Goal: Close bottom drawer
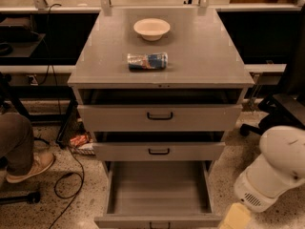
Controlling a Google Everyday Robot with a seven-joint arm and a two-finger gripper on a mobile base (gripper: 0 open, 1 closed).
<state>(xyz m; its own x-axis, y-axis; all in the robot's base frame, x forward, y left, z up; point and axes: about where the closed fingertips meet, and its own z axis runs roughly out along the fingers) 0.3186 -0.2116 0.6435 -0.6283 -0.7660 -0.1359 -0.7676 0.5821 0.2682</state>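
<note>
White arm: smooth, bulbous shell, rounded housing, small dotted vent grille at its lower end. Pale cream-yellow gripper just below it, at the view's bottom edge, lower right.
</note>
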